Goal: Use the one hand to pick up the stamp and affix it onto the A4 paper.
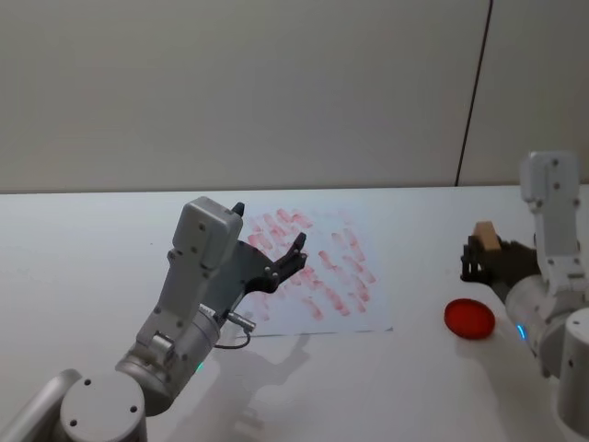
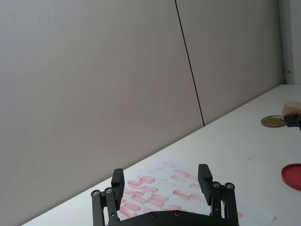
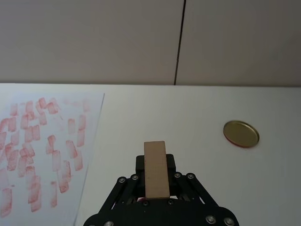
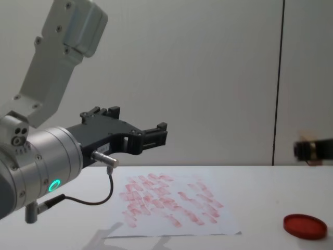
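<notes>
No readable text, labels, brands or nos. anywhere. The A4 paper [image 1: 317, 276] carries only rows of red-pink oblong stamp marks, smudgy, no letters legible. The stamp [image 3: 156, 169], seen betw. the right gripper's fingers [image 3: 170, 162], has a plain tan face w/ no print. Red ink pad [image 1: 469, 319] on the bench bears no label

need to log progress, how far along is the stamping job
Done: the right gripper is shut on the stamp, lifted off the table. In hand: it hangs above the red ink pad, right of the A4 paper. Left: setting it down. The left gripper hovers open.
</notes>
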`<state>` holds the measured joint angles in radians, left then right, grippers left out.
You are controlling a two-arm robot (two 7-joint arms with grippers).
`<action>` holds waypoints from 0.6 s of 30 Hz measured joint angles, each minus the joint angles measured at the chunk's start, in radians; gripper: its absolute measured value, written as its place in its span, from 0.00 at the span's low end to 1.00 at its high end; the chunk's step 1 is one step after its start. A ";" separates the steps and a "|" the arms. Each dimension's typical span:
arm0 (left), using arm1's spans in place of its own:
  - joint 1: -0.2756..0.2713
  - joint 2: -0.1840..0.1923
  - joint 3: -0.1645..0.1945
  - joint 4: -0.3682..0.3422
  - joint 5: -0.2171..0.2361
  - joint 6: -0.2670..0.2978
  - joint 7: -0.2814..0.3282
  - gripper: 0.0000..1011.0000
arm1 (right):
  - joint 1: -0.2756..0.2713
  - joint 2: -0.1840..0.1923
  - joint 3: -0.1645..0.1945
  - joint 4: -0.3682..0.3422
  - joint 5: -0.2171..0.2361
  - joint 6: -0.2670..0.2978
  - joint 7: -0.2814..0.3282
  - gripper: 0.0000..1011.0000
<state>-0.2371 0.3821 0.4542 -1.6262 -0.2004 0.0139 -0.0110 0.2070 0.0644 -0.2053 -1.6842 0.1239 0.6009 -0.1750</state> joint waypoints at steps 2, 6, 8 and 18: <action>0.000 0.000 0.000 0.000 0.000 0.000 0.000 0.98 | -0.005 0.002 0.006 0.006 0.011 0.010 -0.006 0.23; 0.000 0.000 0.000 0.000 0.000 0.000 0.000 0.98 | -0.011 0.003 0.016 0.020 0.025 0.021 -0.012 0.23; 0.000 0.000 0.000 0.000 0.000 0.000 0.000 0.98 | -0.012 0.003 0.020 0.028 0.032 0.026 -0.013 0.23; 0.000 0.000 0.000 0.000 0.000 0.000 0.000 0.98 | -0.010 -0.001 0.034 0.070 0.053 0.032 -0.006 0.23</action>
<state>-0.2372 0.3821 0.4542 -1.6262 -0.2004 0.0139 -0.0110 0.1970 0.0634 -0.1717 -1.6139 0.1768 0.6330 -0.1810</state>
